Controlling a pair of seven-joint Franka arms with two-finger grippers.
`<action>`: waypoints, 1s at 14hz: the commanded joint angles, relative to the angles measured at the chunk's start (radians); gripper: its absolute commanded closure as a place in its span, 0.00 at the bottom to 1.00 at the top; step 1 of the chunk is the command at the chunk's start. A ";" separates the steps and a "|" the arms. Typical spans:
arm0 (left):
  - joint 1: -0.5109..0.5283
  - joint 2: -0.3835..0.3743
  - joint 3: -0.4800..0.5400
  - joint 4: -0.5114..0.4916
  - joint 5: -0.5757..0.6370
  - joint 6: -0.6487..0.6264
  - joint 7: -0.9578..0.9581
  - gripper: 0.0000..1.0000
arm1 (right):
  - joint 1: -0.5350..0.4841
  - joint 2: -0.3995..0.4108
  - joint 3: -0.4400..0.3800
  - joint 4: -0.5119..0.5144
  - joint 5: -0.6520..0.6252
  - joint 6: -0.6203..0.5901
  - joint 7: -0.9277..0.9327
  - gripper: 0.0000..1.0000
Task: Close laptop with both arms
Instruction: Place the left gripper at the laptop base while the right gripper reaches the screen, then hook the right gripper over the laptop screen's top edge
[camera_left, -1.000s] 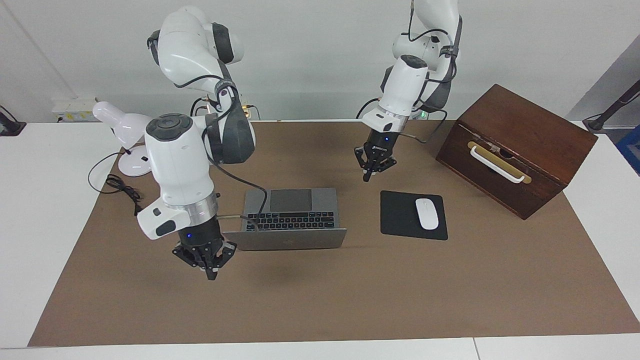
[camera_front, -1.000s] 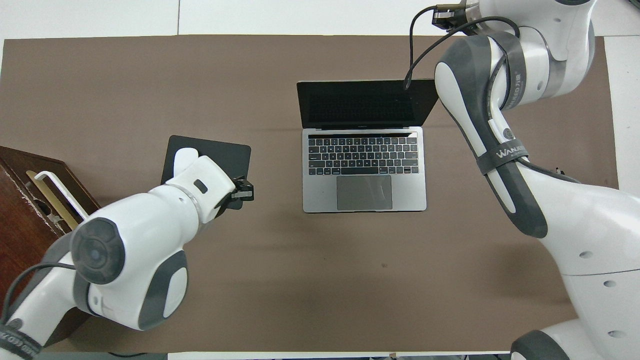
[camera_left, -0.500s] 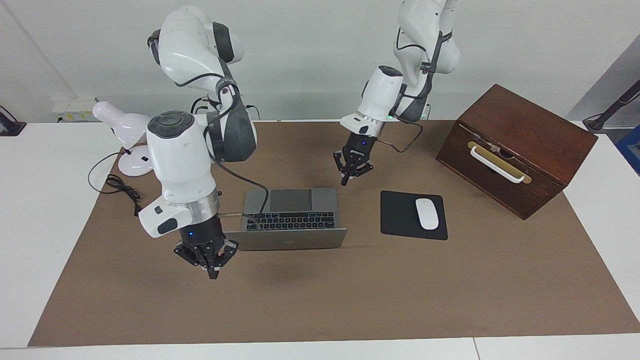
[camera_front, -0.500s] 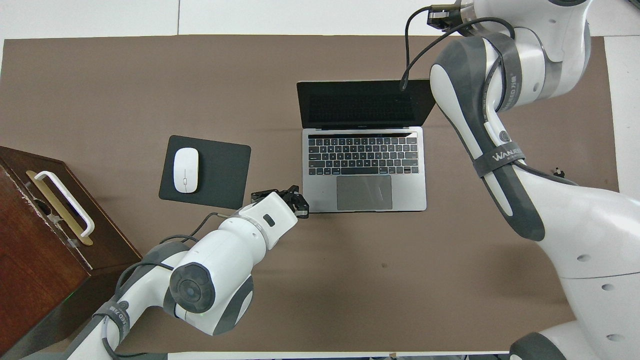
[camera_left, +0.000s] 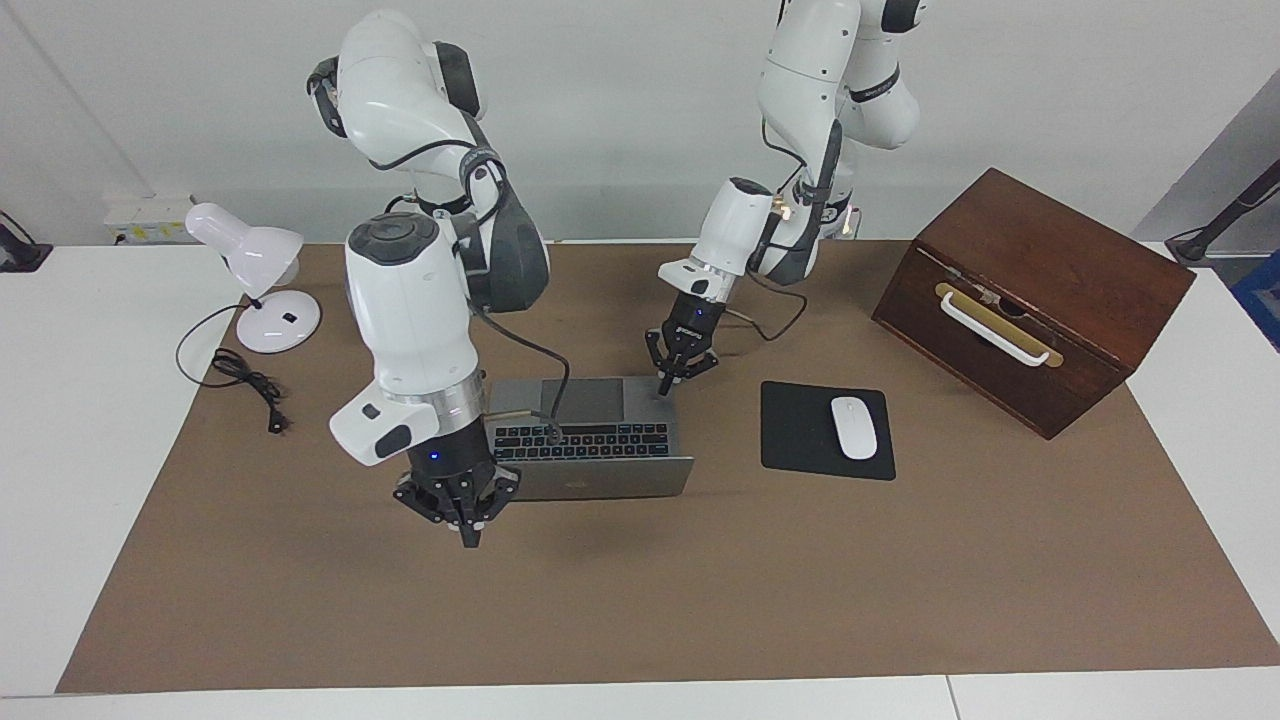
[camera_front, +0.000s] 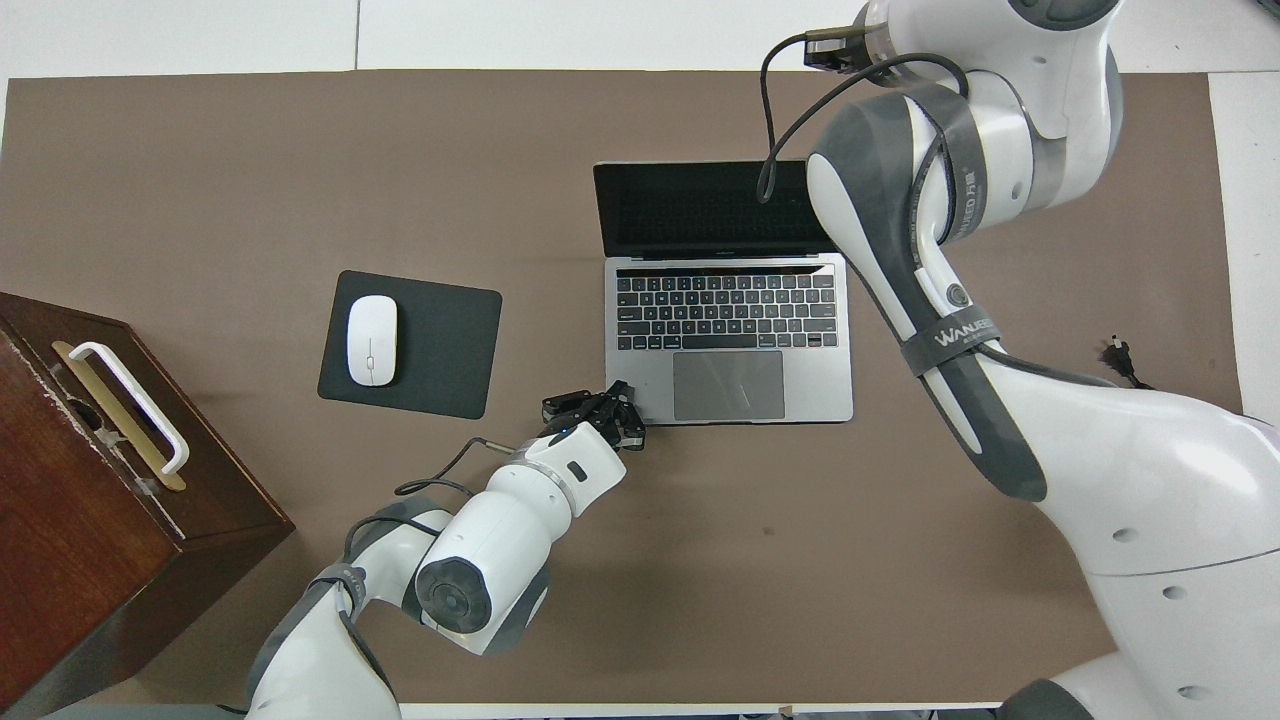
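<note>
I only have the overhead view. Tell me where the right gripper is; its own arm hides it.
Observer: The right gripper hangs shut, tip down, over the brown mat, beside the laptop lid's corner at the right arm's end. I see no contact.
Operator: Now give me the left gripper's height.
Observer: The left gripper is low and shut, with its tip at the laptop's palm-rest corner. I cannot tell whether it is touching or just above.
Operator: Report the lid.
Observer: Its silver back is raised and leans away from the keyboard.
</note>
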 joint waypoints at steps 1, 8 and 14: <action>-0.027 0.006 0.016 0.004 -0.026 0.007 0.005 1.00 | 0.013 -0.006 0.004 -0.005 -0.010 0.018 -0.018 1.00; -0.021 0.014 0.016 0.002 -0.010 0.005 0.017 1.00 | 0.082 -0.006 0.004 -0.006 -0.001 0.016 -0.018 1.00; 0.009 0.046 0.018 0.001 0.097 0.004 0.025 1.00 | 0.099 -0.005 0.021 -0.029 0.011 0.016 -0.016 1.00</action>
